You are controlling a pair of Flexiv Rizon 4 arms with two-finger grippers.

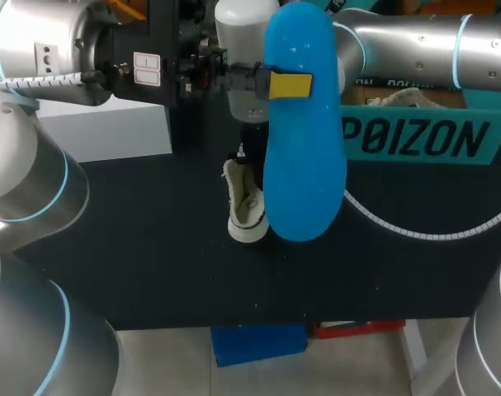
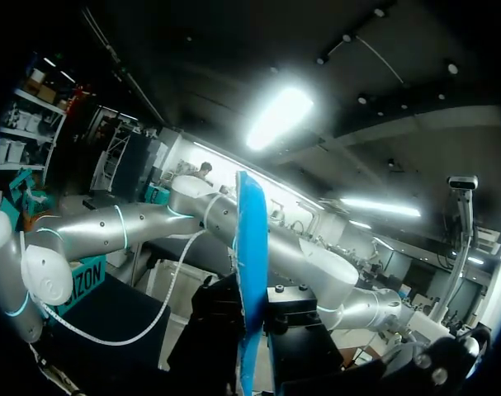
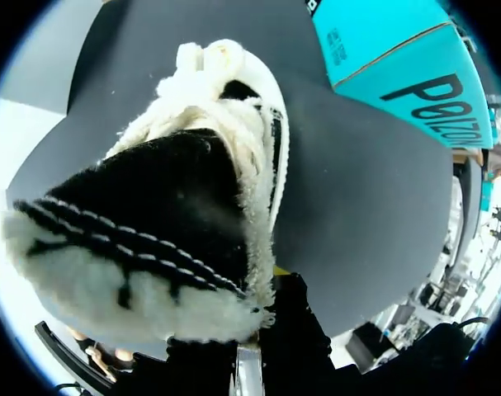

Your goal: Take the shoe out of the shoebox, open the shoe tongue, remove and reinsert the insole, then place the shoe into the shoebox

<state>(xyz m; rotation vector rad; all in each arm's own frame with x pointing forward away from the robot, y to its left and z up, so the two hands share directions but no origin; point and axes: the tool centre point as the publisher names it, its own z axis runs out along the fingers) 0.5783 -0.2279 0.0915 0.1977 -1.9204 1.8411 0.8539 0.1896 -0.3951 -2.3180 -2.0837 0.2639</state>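
High above the table my left gripper (image 1: 290,84) is shut on a large blue insole (image 1: 304,124), which hangs lengthwise with one yellow fingertip across its upper part. In the left wrist view the insole (image 2: 250,264) stands edge-on between my dark fingers (image 2: 221,318). The white fleece-lined shoe (image 1: 246,206) sits on the black table below it, partly hidden by the insole. Seen from the right wrist, my right gripper (image 3: 271,280) pinches the fleece edge of the shoe's (image 3: 176,223) opening. The teal shoebox (image 1: 423,136) stands at the back right.
A white box (image 1: 110,128) stands at the back left on the black table mat (image 1: 151,247). My right arm's white cable (image 1: 415,231) loops over the mat in front of the shoebox (image 3: 399,58). Crumpled paper (image 1: 399,97) lies inside the box.
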